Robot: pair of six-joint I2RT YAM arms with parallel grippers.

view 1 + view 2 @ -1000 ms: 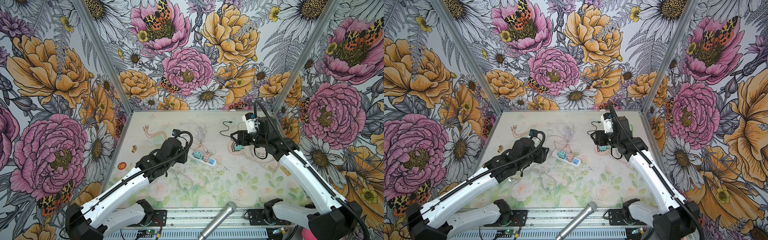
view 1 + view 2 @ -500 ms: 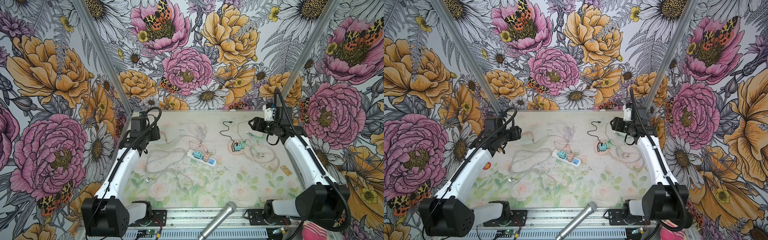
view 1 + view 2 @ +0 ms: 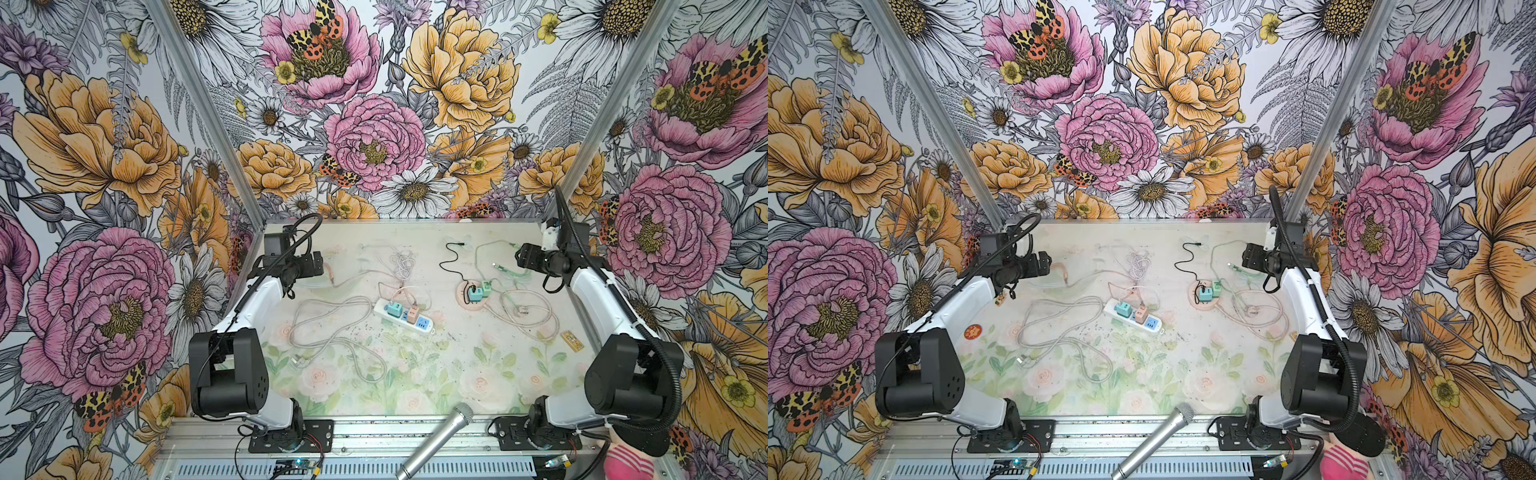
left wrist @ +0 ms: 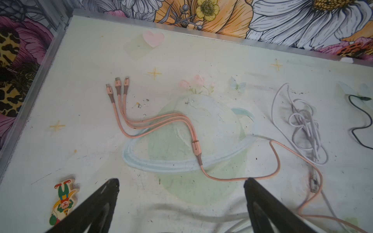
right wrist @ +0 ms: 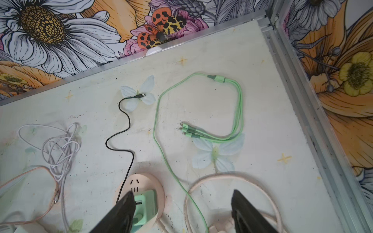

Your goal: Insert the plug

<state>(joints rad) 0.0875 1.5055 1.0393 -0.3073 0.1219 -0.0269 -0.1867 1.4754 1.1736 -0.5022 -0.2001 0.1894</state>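
Observation:
A white power strip point(image 3: 422, 324) lies mid-table in both top views, with a teal plug point(image 3: 393, 310) and a pink plug point(image 3: 412, 316) standing in it. To its right a round pink socket point(image 3: 462, 292) carries a teal plug point(image 3: 474, 294) and a green plug point(image 5: 145, 201). My left gripper point(image 3: 318, 264) hangs open and empty at the back left, over a pink three-headed cable point(image 4: 195, 148). At the back right my right gripper point(image 3: 521, 257) is open and empty, raised above the round socket point(image 5: 141, 180).
Loose cables cover the table: a grey loop point(image 3: 328, 328) left of the strip, a white tangle point(image 3: 401, 264), a thin black lead point(image 3: 451, 262), a green three-headed cable point(image 5: 232, 113) and a pinkish coil point(image 3: 532, 316). A microphone point(image 3: 436, 440) juts over the front rail. A clown figure point(image 4: 63, 201) lies near the left wall.
Both arms have drawn back from the plugs to the back corners. Both pairs of jaws have spread wider. The plugs stay where they stood.

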